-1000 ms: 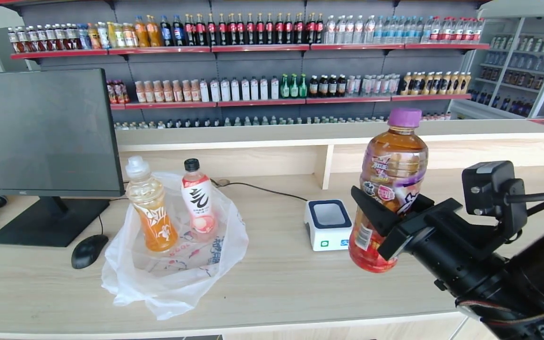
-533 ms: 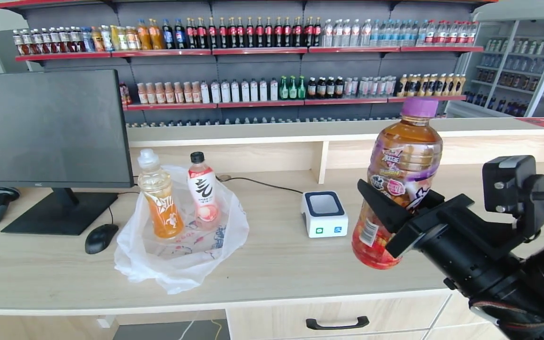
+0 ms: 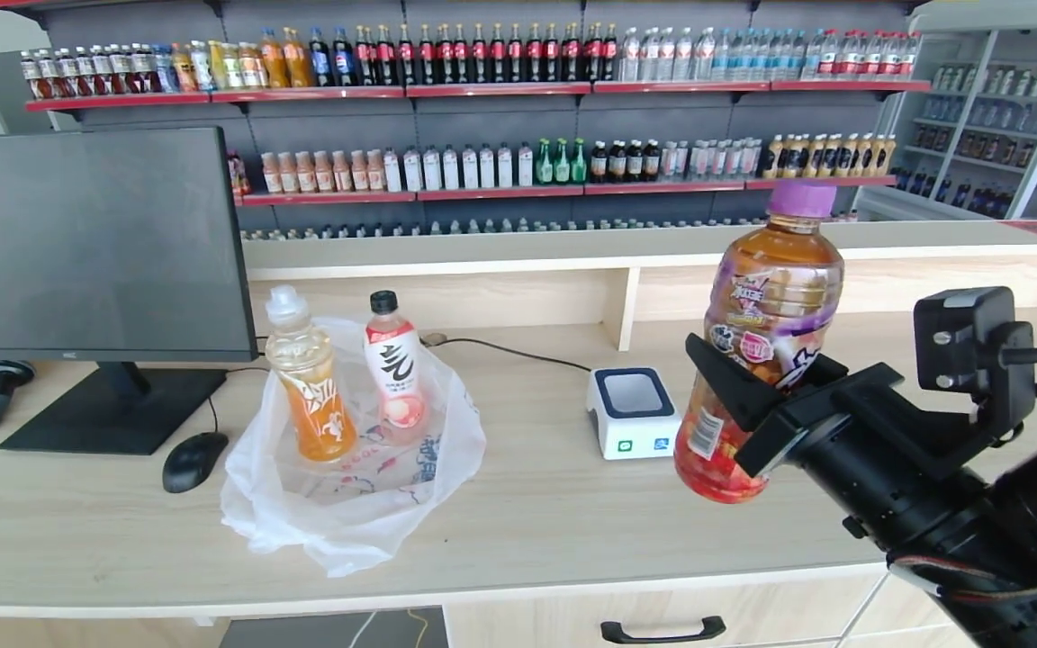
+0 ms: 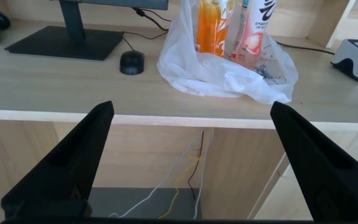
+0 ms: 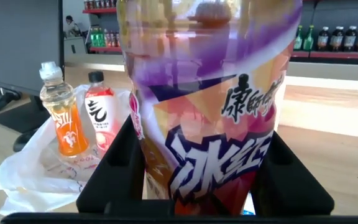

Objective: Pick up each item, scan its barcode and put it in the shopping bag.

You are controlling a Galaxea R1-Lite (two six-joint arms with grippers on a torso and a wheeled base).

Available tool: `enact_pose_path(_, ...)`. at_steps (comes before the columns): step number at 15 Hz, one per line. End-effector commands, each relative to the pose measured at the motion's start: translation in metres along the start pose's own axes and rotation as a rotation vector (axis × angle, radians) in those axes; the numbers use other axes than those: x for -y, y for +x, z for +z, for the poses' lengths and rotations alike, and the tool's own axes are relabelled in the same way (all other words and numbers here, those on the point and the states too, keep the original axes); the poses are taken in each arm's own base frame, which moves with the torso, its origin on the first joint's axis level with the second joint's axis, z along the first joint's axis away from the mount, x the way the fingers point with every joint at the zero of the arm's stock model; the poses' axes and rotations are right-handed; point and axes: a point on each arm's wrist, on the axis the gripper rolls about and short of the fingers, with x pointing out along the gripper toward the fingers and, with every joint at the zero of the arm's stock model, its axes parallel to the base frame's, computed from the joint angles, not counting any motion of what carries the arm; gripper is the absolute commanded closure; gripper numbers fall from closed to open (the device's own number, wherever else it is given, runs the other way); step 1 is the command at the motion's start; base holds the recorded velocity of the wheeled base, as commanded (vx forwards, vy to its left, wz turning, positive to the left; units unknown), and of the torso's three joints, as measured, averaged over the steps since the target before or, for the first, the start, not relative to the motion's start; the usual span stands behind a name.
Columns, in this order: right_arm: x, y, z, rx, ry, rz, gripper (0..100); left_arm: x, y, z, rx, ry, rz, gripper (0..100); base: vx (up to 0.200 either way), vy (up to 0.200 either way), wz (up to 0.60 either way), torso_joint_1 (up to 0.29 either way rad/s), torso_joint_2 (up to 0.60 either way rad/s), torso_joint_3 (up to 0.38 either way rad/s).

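Head view: bottle (image 3: pixel 775 279) upright inside right gripper (image 3: pixel 763 389).

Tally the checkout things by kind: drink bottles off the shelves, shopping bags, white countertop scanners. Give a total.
Shopping bag: 1
Drink bottles: 3 (orange bottle and pink-white bottle standing in the shopping bag, purple-capped bottle held in the right pincer)
Countertop scanner: 1
Total: 5

Purple-capped amber bottle (image 3: pixel 775 288) — purple-and-red label; translucent white shopping bag (image 3: pixel 347 531); white scanner (image 3: pixel 631 423) — navy-rimmed.
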Motion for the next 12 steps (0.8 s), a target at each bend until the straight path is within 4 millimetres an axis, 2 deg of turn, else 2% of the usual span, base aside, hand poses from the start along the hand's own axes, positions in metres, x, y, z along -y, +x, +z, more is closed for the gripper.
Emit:
enact_pose_path(1,-0.0018,0.0079,0.0079,0.046,0.010,0.000,100,0.0000,0.0000,0.0000,0.001,0.000,0.001,0,0.000,0.200,0.00,0.022,0.01,-0.002)
enact_pose_path(4,-0.0028,0.0118,0.0072,0.049,0.009,0.002,100,0.0000,0.0000,0.0000,0.001,-0.002,0.001,0,0.000,0.200,0.00,-0.009,0.00,0.007)
enact_pose_path(12,-0.0034,0.0109,0.0064,0.045,0.006,0.005,100,0.0000,0.0000,0.0000,0.001,0.000,0.000,0,0.000,0.000,0.00,0.000,0.00,0.000)
